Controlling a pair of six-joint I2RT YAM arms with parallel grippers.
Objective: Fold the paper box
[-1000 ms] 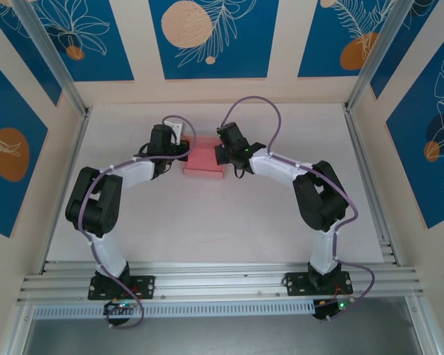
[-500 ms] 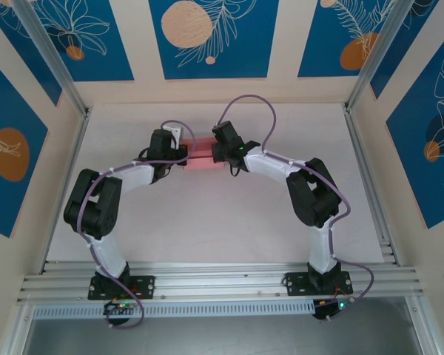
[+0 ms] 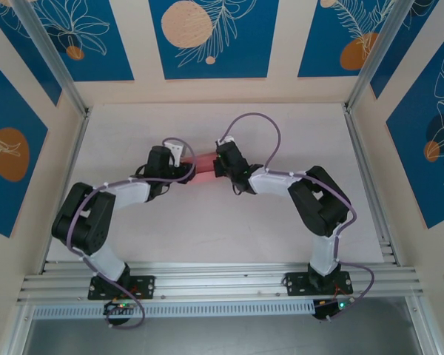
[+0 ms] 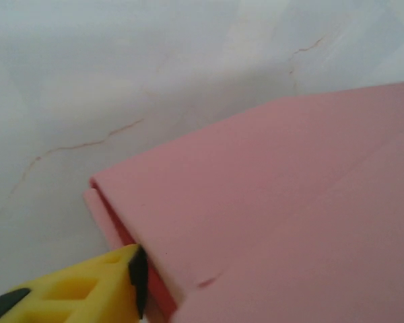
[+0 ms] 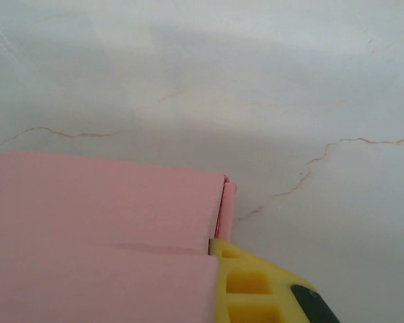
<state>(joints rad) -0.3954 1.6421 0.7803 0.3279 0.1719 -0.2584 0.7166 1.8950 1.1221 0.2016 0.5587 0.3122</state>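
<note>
Bases of both arms sit on the aluminium rail [image 3: 222,285] at the bottom of the top view. The left arm [image 3: 96,214] bends up and inward from the lower left and the right arm [image 3: 318,207] from the lower right. They meet just above the middle of the frame, over the pale table [image 3: 207,229].

Between them is the paper box [image 3: 202,165], a small pink shape. The left gripper [image 3: 183,164] is at its left end and the right gripper [image 3: 217,164] at its right end.

In the left wrist view the pink card covers the lower right, and its layered corner touches one yellow finger [image 4: 87,289] at the lower left. I cannot tell whether that claw is spread or closed.

In the right wrist view the card covers the lower left, and its doubled edge ends against a yellow finger [image 5: 256,289] at the bottom. This claw is pressed together, pinching the card.

Beyond the table, the back wall [image 3: 281,89] carries blue panels across the top.
</note>
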